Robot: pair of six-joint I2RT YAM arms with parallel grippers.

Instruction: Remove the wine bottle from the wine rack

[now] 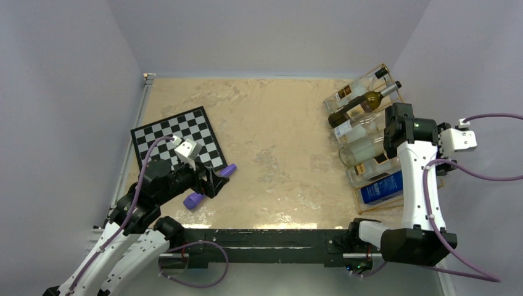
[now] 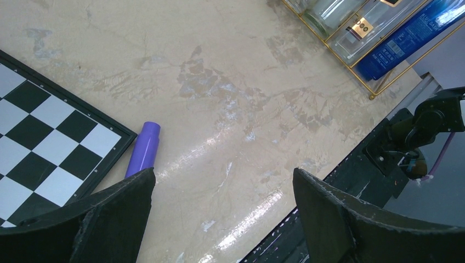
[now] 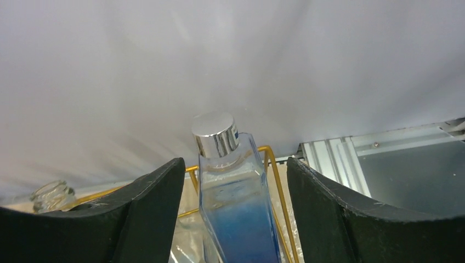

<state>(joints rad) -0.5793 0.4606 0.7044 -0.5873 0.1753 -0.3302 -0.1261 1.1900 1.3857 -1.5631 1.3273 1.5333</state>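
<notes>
Rack (image 1: 359, 202): gold wire frame at the right edge of the surface (image 1: 277, 142), against the right wall. Bottles lie in it side by side, necks pointing away toward the far right.

Blue bottle (image 1: 381, 187): nearest slot of the rack, lying in the frame. Square clear body, blue lower down, silver cap on. In the right wrist view, gold wire runs on either side of its shoulder.

Other slots: several clear bottles (image 1: 362, 148) fill the middle. A dark bottle (image 1: 361, 105) with a white label lies toward the far end, with one more clear one beyond it.

Right end effector (image 3: 233, 161): fingers spread and straddling the blue bottle at its shoulder, the cap showing between the tips. There is a gap on each side, so no contact is seen. In the top view the right arm reaches over the near half of the rack and hides the fingers.

Left end effector (image 1: 213, 180): well apart from the rack, high over the left part of the surface. Fingers spread, with nothing between them.

Purple cylinder (image 2: 143, 148): lies on the surface just beside the near edge of the chessboard (image 1: 179, 139). One end passes under the left finger in the wrist view. The chessboard lies flat on the far left of the surface.
</notes>
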